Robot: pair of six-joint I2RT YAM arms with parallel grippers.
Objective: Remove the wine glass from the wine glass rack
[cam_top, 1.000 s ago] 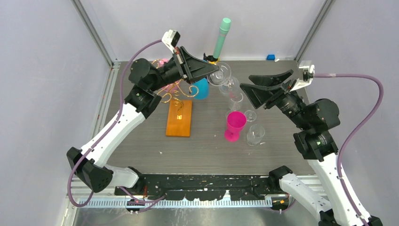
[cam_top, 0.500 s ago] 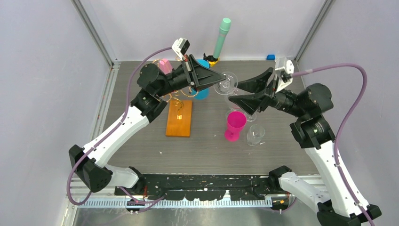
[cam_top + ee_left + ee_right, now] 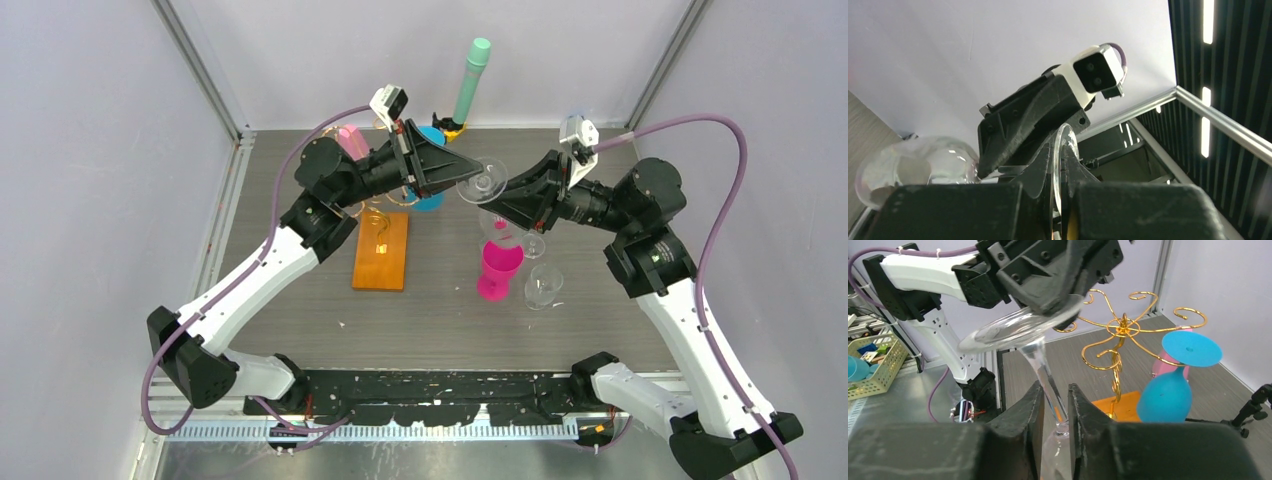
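A clear wine glass point(image 3: 483, 183) hangs in the air between the two arms, tilted, clear of the wine glass rack point(image 3: 377, 213). My left gripper point(image 3: 466, 178) is shut on the rim of its round foot point(image 3: 1060, 152), which shows edge-on between the fingers. The right gripper point(image 3: 499, 207) has its fingers on either side of the stem point(image 3: 1050, 385), close to it. Whether they press on the stem I cannot tell. The bowl point(image 3: 918, 165) points down and to the right. The gold wire rack point(image 3: 1120, 332) stands on its orange wooden base point(image 3: 381, 252).
A blue glass point(image 3: 1165, 395) and a pink one point(image 3: 349, 137) hang on the rack. On the table under the held glass stand a magenta cup point(image 3: 498, 265) and two clear glasses point(image 3: 543, 285). A black tripod with a mint cylinder point(image 3: 472, 80) stands at the back.
The left gripper carried the glass right and away from the rack. The right arm swung in from the right, and its fingers narrowed round the stem.
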